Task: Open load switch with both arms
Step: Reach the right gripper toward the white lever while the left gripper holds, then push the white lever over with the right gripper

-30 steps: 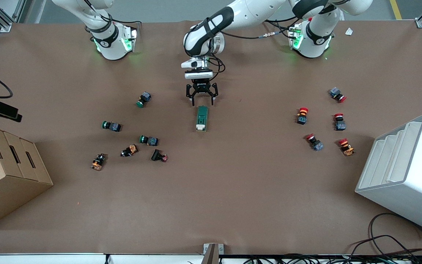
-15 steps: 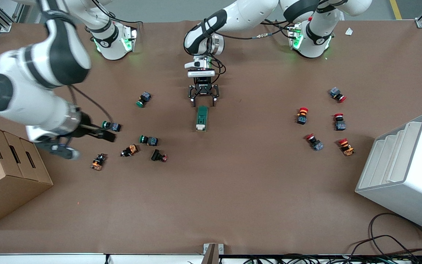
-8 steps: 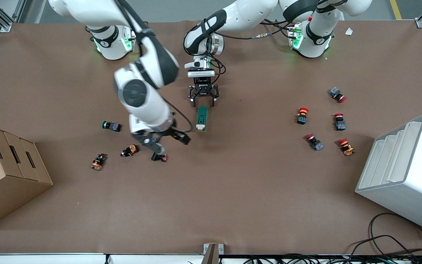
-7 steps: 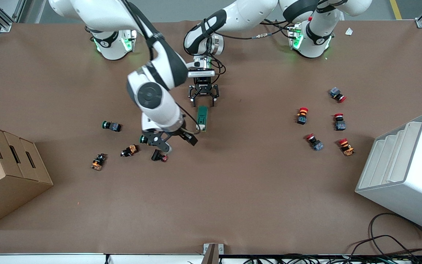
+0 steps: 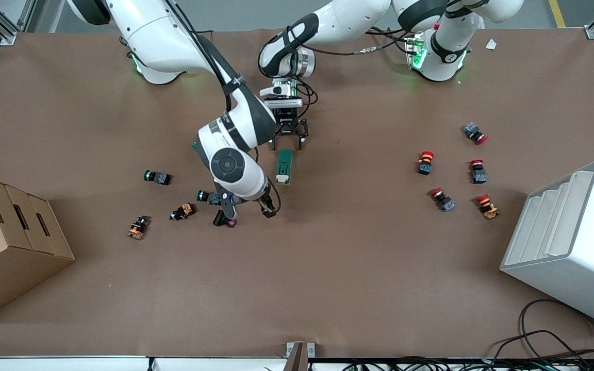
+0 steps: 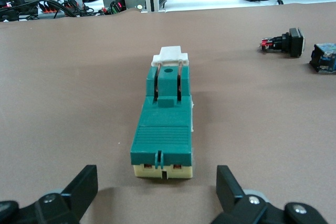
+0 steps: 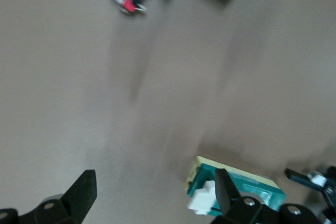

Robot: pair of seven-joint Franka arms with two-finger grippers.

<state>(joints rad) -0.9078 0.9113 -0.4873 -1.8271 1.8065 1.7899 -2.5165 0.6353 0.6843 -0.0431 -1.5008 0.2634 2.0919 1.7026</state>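
Centrally on the brown table (image 5: 328,268) lies the load switch (image 5: 284,166), its white lever (image 5: 280,179) at the end nearer the front camera. The left gripper (image 5: 286,139) sits low at the switch's other end, fingers (image 6: 231,187) spread wider than the block and apart from it, holding nothing. The right gripper (image 5: 248,206) hangs over the table just beside the lever end, toward the right arm's end of the table, also spread wide and empty, near a red-capped push button (image 5: 224,219).
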